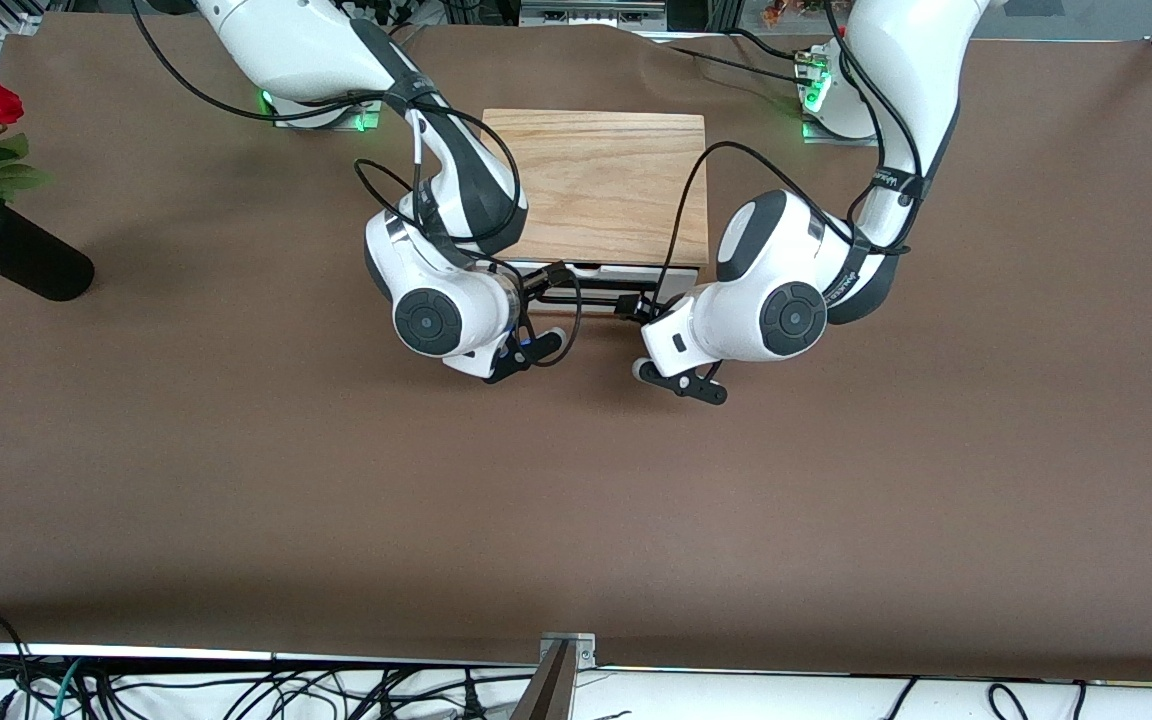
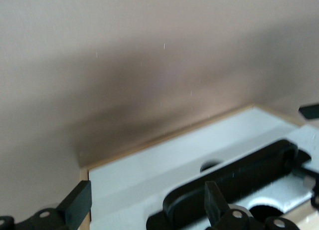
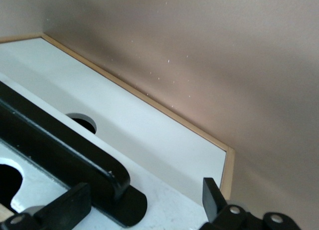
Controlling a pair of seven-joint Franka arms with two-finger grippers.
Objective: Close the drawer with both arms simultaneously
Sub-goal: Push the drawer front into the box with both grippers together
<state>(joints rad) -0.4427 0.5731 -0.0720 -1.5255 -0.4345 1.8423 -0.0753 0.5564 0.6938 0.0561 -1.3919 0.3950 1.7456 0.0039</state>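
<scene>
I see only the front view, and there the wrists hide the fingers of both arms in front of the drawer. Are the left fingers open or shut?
Observer: Open. The left wrist view shows the left gripper spread wide at one end of the black handle.
Operator: And the right fingers?
Observer: Also open. The right gripper is spread around the handle's other end, close to the white front panel, not clamped on it.

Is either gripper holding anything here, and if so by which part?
Nothing is held. Both the left gripper and right gripper are open at the drawer front, fingers straddling its handle ends.
</scene>
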